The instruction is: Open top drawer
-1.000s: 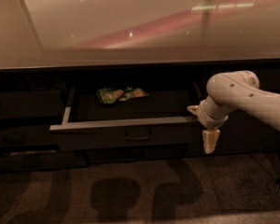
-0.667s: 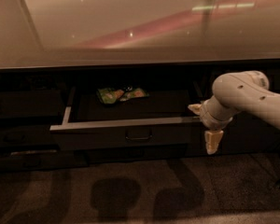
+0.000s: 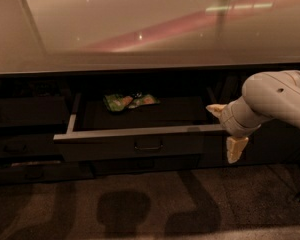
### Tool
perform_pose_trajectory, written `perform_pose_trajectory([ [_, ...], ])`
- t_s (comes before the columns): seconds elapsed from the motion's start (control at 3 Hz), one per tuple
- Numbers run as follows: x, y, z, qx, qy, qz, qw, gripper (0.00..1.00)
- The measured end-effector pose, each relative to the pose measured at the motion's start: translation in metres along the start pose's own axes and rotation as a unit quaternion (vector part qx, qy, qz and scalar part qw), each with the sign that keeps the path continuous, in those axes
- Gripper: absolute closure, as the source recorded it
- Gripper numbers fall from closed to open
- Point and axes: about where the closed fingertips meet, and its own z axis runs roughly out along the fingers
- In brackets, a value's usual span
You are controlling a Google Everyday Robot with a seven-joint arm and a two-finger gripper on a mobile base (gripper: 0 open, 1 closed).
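Note:
The top drawer (image 3: 140, 145) is a wide dark grey drawer that stands pulled out under the counter. Its small loop handle (image 3: 148, 147) sits at the middle of the front. A pale side rail (image 3: 71, 121) shows on its left. A green snack bag (image 3: 127, 101) lies at the back of the drawer floor. My gripper (image 3: 226, 129) is at the drawer's right end, just past the front's right corner. Its two pale fingers stand apart, one up by the drawer's rim (image 3: 216, 108) and one hanging lower (image 3: 236, 149). It holds nothing.
A glossy pale counter top (image 3: 140, 29) runs above the drawer. Shallower dark drawer fronts (image 3: 20, 146) with like handles sit to the left. Dark carpeted floor (image 3: 150, 204) lies in front. A dark cabinet front (image 3: 275, 144) is behind my arm at the right.
My arm and gripper have drifted slightly to the right, off the drawer's right end. The drawer stays pulled out as before.

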Motion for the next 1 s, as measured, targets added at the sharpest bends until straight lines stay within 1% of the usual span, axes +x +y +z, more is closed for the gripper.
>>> perform_pose_trajectory([
  [0.33, 0.0000, 0.0000, 0.0000, 0.000, 0.000, 0.000, 1.0000, 0.00],
  [0.67, 0.0000, 0.0000, 0.0001, 0.000, 0.000, 0.000, 1.0000, 0.19],
  [1.0, 0.0000, 0.0001, 0.0001, 0.000, 0.000, 0.000, 1.0000, 0.42],
])
